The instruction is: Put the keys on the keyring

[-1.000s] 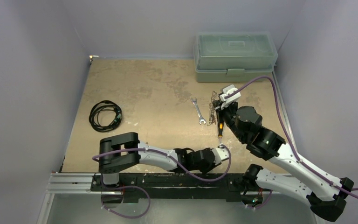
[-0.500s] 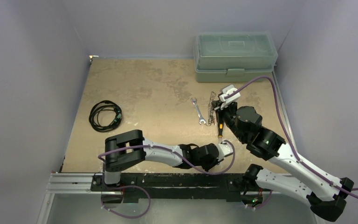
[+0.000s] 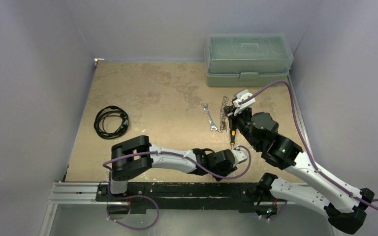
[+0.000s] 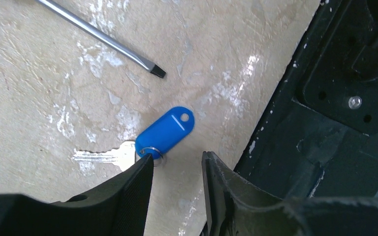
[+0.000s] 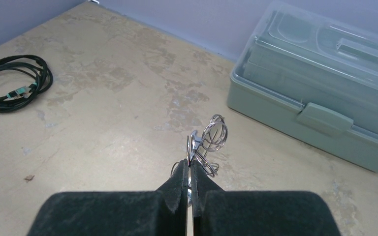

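left end effector (image 4: 177,160): part open, holding nothing, low over worktop (image 4: 39,108)
key (image 4: 166,129): blue tag, flat on worktop just ahead of left end effector's tips; its small ring meets one tip, contact unclear
right end effector (image 5: 190,169): clamped tight on keyring (image 5: 215,132)
keyring: near toolbox (image 5: 320,93), well apart from key
screwdriver (image 4: 103,37): tip near key, not touching

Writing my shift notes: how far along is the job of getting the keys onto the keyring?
Done: the right gripper is shut on the keyring. In hand: the left gripper hangs open over the blue-tagged key, which lies flat on the table, not gripped. Left: grasp that key and thread it on; no key tag shows on the keyring yet.
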`<action>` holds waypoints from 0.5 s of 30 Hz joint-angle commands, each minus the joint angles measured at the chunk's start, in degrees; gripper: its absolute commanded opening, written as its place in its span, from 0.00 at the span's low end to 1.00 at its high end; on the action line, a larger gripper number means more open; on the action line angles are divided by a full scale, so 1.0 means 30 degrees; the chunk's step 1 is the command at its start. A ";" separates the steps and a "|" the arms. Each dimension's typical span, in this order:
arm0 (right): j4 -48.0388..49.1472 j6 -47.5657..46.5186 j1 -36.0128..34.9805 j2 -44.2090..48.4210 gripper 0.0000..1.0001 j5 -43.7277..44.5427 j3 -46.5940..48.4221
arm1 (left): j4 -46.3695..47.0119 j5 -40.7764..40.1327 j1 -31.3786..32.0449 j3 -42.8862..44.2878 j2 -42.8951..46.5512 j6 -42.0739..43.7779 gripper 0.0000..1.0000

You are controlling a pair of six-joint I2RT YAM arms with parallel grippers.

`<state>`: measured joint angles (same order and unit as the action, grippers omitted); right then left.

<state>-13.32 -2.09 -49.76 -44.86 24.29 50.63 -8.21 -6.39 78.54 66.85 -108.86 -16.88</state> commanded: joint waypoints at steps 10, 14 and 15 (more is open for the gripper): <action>0.0742 0.0226 0.0092 -0.0054 0.00 -0.0373 0.0500 | -0.1428 -0.0591 0.0231 0.0022 0.1005 0.3133 0.41; 0.0749 0.0198 0.0092 -0.0105 0.00 -0.0283 0.0485 | -0.1082 -0.0850 0.0244 -0.0006 0.0909 0.4131 0.41; 0.0749 0.0172 0.0092 -0.0090 0.00 -0.0255 0.0476 | -0.0949 -0.0944 0.0245 -0.0038 0.0897 0.4287 0.41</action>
<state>-13.32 -2.09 -49.76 -45.12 24.01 50.63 -12.49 -7.62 79.15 67.02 -108.64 -8.54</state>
